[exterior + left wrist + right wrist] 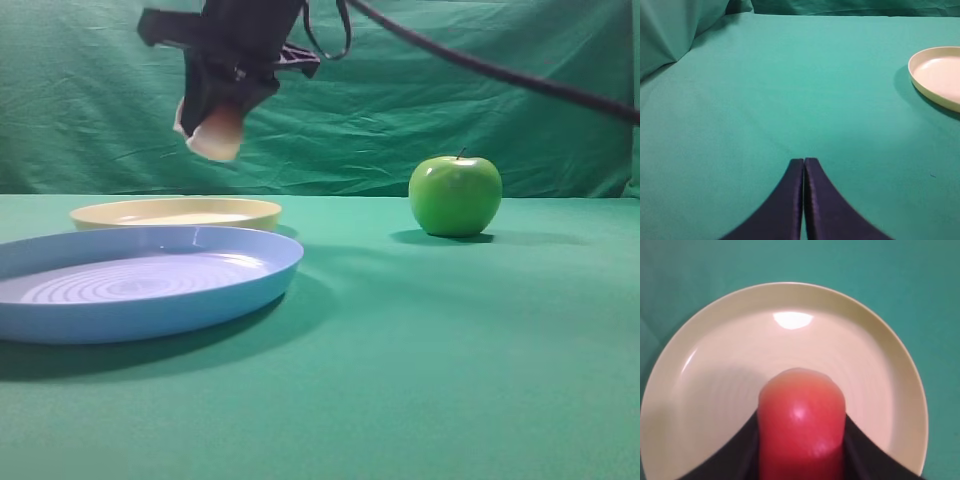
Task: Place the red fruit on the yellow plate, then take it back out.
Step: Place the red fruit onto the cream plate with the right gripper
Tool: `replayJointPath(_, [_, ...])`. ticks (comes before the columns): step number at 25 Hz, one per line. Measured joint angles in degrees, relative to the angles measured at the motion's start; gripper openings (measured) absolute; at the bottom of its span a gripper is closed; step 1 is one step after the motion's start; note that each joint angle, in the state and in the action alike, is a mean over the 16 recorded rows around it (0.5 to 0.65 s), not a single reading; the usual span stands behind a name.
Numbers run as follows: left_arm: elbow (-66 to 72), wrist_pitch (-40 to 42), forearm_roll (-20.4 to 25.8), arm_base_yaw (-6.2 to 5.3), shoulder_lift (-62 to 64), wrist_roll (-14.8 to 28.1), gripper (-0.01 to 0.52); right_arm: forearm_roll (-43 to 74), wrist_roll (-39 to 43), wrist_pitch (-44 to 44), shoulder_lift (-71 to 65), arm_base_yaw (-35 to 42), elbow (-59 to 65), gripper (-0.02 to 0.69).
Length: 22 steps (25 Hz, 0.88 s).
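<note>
Red shading to orange, the red fruit (802, 427) sits pinched between the dark jaws of the right pincer (212, 130), which hangs above the yellow plate (890, 355). Its skin looks smooth and glossy, with a small highlight, so I judge it light, firm and a little slippery; a hold across its widest middle seems safest. The plate is shallow, round, pale cream plastic with a low rim. In front of the plate lies a larger light-blue plate (250, 285) with concentric rings; off to the plate's right stands a shiny green apple (455, 195). Green cloth covers the worktop (450, 360). The left pincer (804, 162) is pressed together, holding nothing.
</note>
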State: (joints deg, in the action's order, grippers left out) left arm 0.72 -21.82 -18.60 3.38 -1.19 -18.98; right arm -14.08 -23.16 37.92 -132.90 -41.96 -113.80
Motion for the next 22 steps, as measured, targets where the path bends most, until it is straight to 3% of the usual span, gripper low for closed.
replayJointPath(7, [0.0,0.0,0.0,0.0,0.0,0.0,0.0,-0.1,-0.3,0.9,-0.4,0.0,-0.3,0.555])
replayJointPath(11, [0.0,0.0,0.0,0.0,0.0,0.0,0.0,0.7,-0.1,4.4,1.7,0.0,-0.9,0.588])
replayJointPath(15, [0.0,0.0,0.0,0.0,0.0,0.0,0.0,2.4,1.6,10.6,5.6,0.0,-1.6,0.507])
replayJointPath(22, [0.0,0.0,0.0,0.0,0.0,0.0,0.0,7.3,8.9,23.6,16.1,0.0,-2.7,0.226])
